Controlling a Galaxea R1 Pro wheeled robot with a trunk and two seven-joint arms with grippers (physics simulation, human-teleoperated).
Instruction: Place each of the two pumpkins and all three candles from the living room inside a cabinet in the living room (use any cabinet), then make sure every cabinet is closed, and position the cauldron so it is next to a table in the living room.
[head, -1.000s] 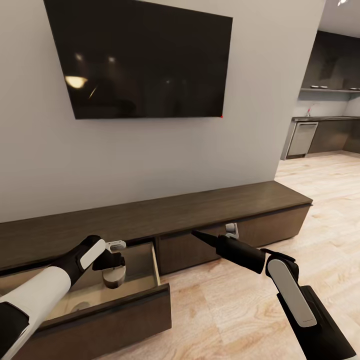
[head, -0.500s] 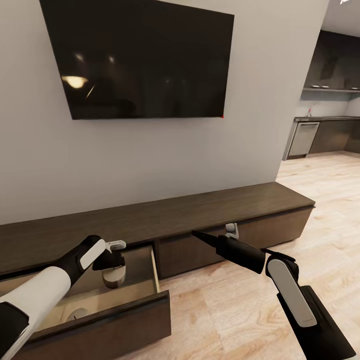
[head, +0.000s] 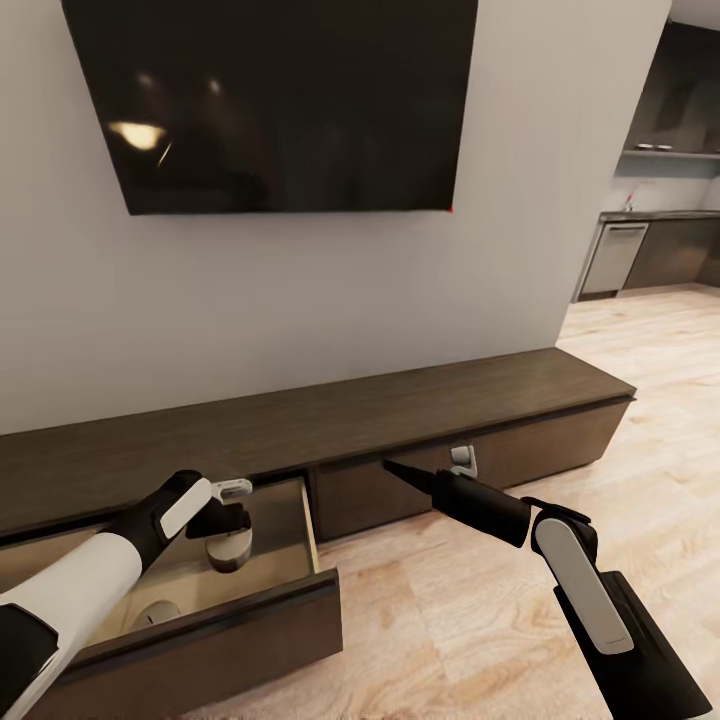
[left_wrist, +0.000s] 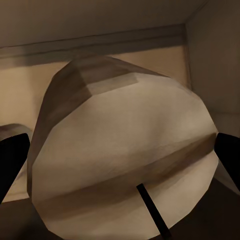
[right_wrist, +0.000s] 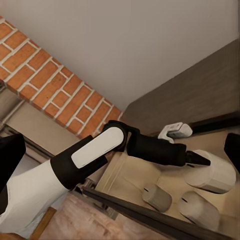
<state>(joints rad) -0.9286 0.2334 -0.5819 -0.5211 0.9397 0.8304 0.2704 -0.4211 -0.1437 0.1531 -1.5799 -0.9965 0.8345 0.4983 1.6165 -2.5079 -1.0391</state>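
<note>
Fingers of the left gripper (head: 228, 520) close on a candle (head: 228, 551) and hold it inside the open drawer (head: 305, 520) of the cabinet (head: 420, 405), near the drawer's right wall and back edge; in the left wrist view the candle (left_wrist: 125, 160) sits between the two dark fingertips (left_wrist: 12, 160). Compared with a second ago, the candle sits a little lower in the drawer, though the head camera has also tilted, so part of that shift is the view's own. Judging by this, the release is close. Two more candles (right_wrist: 157, 196) lie on the drawer floor toward its front edge, as the right wrist view shows, so this would be the third. The right gripper (head: 400, 470) hangs just before the closed middle drawer front, its fingers spread wide open and carrying nothing. Neither pumpkins, cauldron nor table can be placed from here, and the drawer has yet to be pushed shut.
</note>
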